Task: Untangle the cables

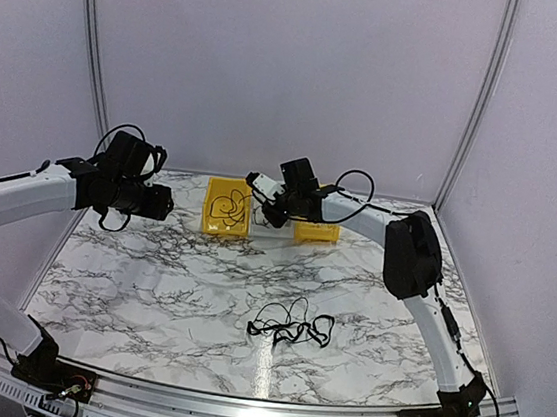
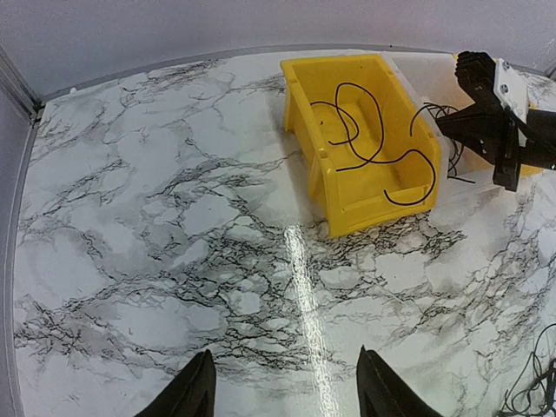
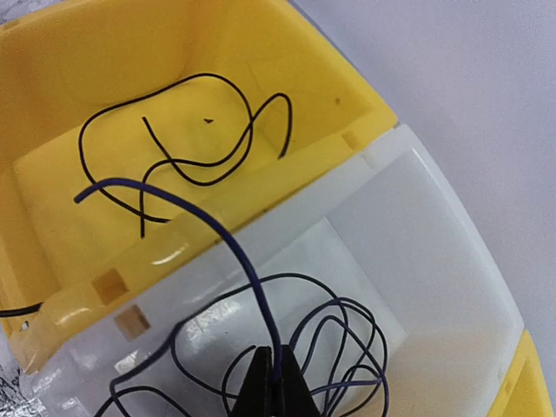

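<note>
Right wrist, right fingers pinching one cable, it arcs up-left toward yellow bin, left fingers apart, empty.

Table under L jaws looked glossy, smooth, marble-patterned. Yellow bin ahead: shiny plastic. White bin beneath R jaws was translucent plastic. Cables: smooth black sheath.

Robot lab test cell. Left arm and right arm are bolted to a metal rail at the near edge of a marble-pattern table. Plain pale panel walls set in metal frame posts box it in left, far and right. Yellow parts bin at the far side, loose cables near the middle.
</note>
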Action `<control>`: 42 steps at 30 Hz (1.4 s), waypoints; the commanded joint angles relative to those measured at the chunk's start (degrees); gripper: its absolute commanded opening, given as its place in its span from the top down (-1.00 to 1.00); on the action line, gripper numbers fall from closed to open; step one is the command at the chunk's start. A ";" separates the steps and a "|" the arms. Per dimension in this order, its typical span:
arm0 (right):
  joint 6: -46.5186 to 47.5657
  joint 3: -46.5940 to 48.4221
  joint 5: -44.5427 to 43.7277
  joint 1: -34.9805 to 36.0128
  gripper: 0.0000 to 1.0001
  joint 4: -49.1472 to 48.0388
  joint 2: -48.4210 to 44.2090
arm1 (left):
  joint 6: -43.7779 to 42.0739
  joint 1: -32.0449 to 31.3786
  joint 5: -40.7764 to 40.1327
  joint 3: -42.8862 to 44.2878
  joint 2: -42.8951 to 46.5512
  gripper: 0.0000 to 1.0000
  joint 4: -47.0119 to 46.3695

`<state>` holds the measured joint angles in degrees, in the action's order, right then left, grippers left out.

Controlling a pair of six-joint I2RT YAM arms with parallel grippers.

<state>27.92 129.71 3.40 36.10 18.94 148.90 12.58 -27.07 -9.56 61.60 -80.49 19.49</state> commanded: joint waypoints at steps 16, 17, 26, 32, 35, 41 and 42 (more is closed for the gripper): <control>-38.96 0.41 11.28 -3.76 1.00 1.36 -2.48 | 0.25 0.79 2.84 -0.78 0.46 -0.16 -0.62; -41.15 -0.15 12.18 -3.80 1.00 1.14 -2.74 | 0.18 0.79 2.89 -0.78 0.41 -0.16 -0.67; -61.83 -4.70 13.21 -3.92 1.00 -0.12 -4.55 | 0.08 0.88 3.66 -0.70 -0.23 -0.17 -0.68; -59.87 -3.90 9.53 -2.77 1.00 1.32 -5.86 | 0.16 0.97 3.89 -0.71 -0.44 -0.18 -0.62; -51.12 -1.09 1.49 -1.36 1.00 4.14 -6.00 | 0.06 1.12 4.35 -0.61 -0.61 -0.18 -0.59; -38.49 -5.20 1.08 -2.55 1.00 2.87 -9.71 | 0.06 1.14 5.64 -0.66 0.02 -0.20 -0.59; -35.63 -6.24 1.63 -2.71 1.00 2.34 -10.42 | 0.02 1.14 5.83 -0.67 0.18 -0.21 -0.59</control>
<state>-18.83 125.05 6.72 34.13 21.61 144.68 12.62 -26.22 -5.17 61.49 -80.58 19.49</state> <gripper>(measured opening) 0.020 0.598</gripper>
